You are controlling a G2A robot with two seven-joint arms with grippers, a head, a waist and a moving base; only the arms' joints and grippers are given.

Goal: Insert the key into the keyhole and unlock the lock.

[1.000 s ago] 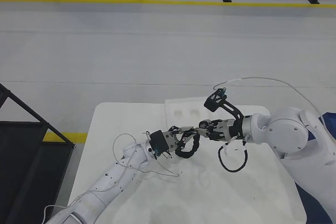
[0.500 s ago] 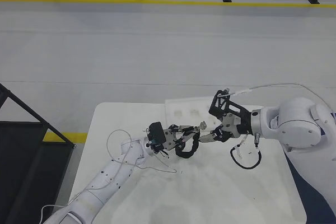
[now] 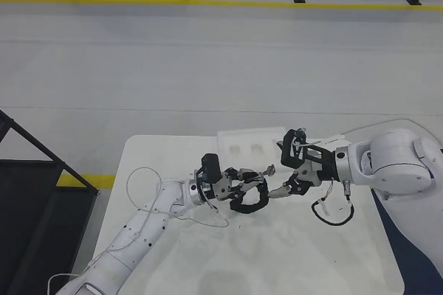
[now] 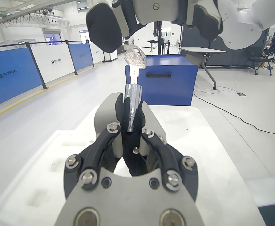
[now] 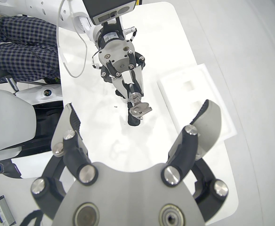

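Left pincer (image 4: pixel 131 103) clamped shut on lock (image 4: pixel 133 90), holding it above bench (image 4: pixel 198 130). Key (image 4: pixel 135 56) sits in the lock's keyhole, bow sticking out. Right pincer (image 4: pixel 156 28) spread wide, empty, just beyond the bow, apart from it. Insertion looks done. Regrasping and turning the key remains.

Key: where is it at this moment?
In the left wrist view the key sticks out of the lock held in the left gripper, with the open right gripper just beyond its head.
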